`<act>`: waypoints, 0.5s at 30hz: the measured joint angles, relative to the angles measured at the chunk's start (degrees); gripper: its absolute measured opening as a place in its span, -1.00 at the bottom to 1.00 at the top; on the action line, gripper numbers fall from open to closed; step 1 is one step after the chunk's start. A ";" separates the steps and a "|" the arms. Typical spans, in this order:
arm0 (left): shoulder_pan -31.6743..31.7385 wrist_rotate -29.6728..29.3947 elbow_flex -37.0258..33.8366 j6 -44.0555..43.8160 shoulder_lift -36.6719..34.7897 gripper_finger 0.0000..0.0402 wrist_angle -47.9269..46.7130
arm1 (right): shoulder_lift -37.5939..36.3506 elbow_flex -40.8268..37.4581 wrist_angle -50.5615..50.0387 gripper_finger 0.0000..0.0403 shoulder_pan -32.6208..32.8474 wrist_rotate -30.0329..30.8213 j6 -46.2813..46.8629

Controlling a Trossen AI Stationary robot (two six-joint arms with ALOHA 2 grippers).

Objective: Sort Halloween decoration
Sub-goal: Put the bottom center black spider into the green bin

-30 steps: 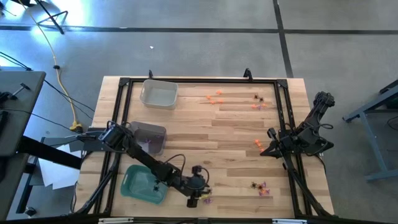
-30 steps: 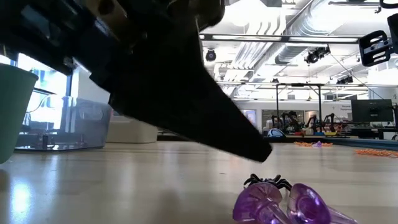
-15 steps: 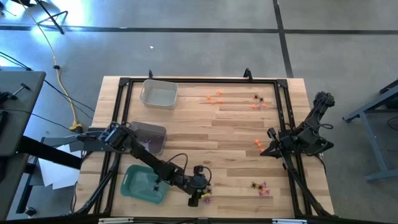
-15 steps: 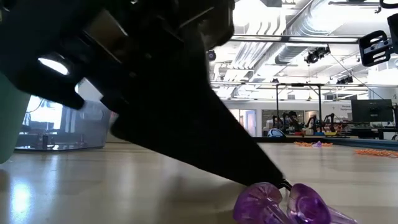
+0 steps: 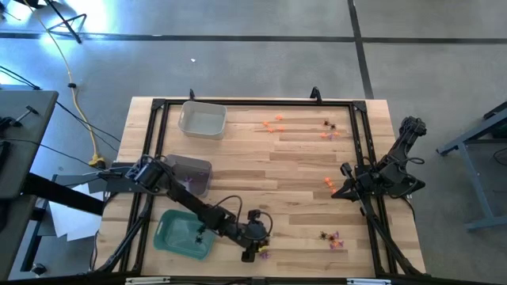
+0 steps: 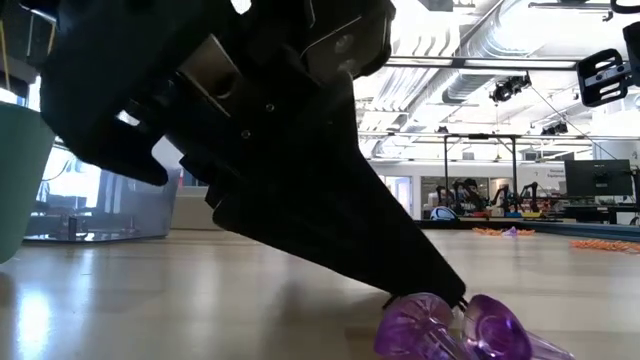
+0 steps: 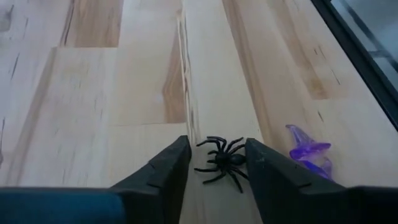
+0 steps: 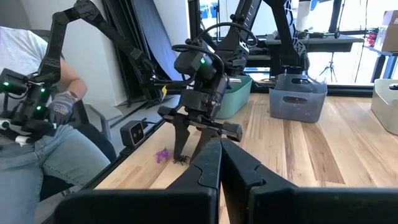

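My left gripper (image 7: pixel 214 163) is down on the table (image 5: pixel 293 170) at the bottom centre of the high view, fingers parted just wider than the black spider (image 7: pixel 222 161) that sits between them. I can't see either pad pressing on it, so I judge it bracketed, not yet gripped. Two purple trinkets (image 6: pixel 450 328) lie just beside it on the wood.

The sort looks barely under way to me. Orange pieces (image 5: pixel 274 123) are scattered at upper centre of the high view, a mixed few (image 5: pixel 328 130) to their right, another orange one (image 5: pixel 329 184) at centre right, and a small cluster (image 5: pixel 331 237) at lower right. Of the trays, the clear tray (image 5: pixel 202 119) looks empty; the grey bin (image 5: pixel 192 172) holds a purple trinket and the green tray (image 5: pixel 184 233) black spiders.

My right gripper (image 8: pixel 219 163) waits at the right edge, fingers closed on nothing.
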 joint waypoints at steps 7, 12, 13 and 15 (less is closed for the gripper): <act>-0.43 -0.22 -0.05 -0.74 0.00 -0.39 -0.23 | 0.01 0.00 0.00 -1.00 -0.01 0.00 -0.01; -0.29 -0.87 -0.05 -0.92 -0.10 -0.48 -1.50 | 0.01 0.02 0.00 -1.00 0.00 0.00 0.00; -0.08 -0.85 -0.07 -0.92 -0.11 -0.50 -1.64 | 0.00 0.00 0.00 -1.00 -0.01 0.00 0.00; 0.03 -0.74 -0.06 -1.13 -0.13 -0.57 -1.74 | 0.00 0.00 0.00 -1.00 0.00 0.00 0.00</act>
